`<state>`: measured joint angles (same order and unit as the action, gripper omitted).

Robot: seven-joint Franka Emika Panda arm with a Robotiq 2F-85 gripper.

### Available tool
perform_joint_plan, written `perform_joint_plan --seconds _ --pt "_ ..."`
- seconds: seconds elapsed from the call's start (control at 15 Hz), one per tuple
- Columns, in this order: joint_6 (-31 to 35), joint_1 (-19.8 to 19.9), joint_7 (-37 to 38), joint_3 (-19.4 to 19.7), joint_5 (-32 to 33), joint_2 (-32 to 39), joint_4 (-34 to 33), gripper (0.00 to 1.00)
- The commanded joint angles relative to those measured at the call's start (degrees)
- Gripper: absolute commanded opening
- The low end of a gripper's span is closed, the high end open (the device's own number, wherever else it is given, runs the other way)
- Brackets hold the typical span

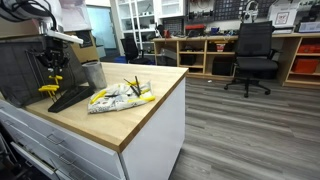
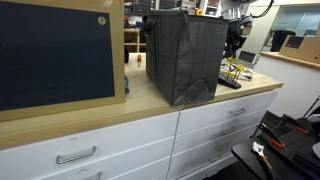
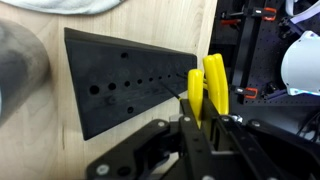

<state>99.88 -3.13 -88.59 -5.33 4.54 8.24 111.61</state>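
My gripper [image 3: 205, 115] is shut on a yellow-handled tool [image 3: 213, 80], whose two yellow grips stick out past the fingers. A thin dark shaft runs from it over a black tool block [image 3: 120, 85] drilled with a row of holes of different sizes. In an exterior view the gripper [image 1: 50, 72] hangs just above the near end of that block [image 1: 70, 97], with the yellow tool [image 1: 49, 88] under it. The gripper [image 2: 236, 45] is partly hidden behind a black bin in an exterior view.
Several yellow-handled tools lie on a white cloth [image 1: 120, 97] on the wooden top [image 1: 150, 110]. A grey metal cup [image 1: 92, 73] stands behind the block. A black fabric bin [image 2: 185, 55] and a cardboard box with a dark panel on its side stand on the counter. An office chair [image 1: 252, 55] is on the floor beyond.
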Motion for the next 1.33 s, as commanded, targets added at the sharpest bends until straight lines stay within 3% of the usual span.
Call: perform_joint_plan --seconds 0.0,1.27 --pt "-0.47 -0.03 0.54 -0.01 1.14 0.29 -1.26 0.04" --pt "-0.29 0.12 0.72 0.18 1.63 1.58 -2.59 0.04"
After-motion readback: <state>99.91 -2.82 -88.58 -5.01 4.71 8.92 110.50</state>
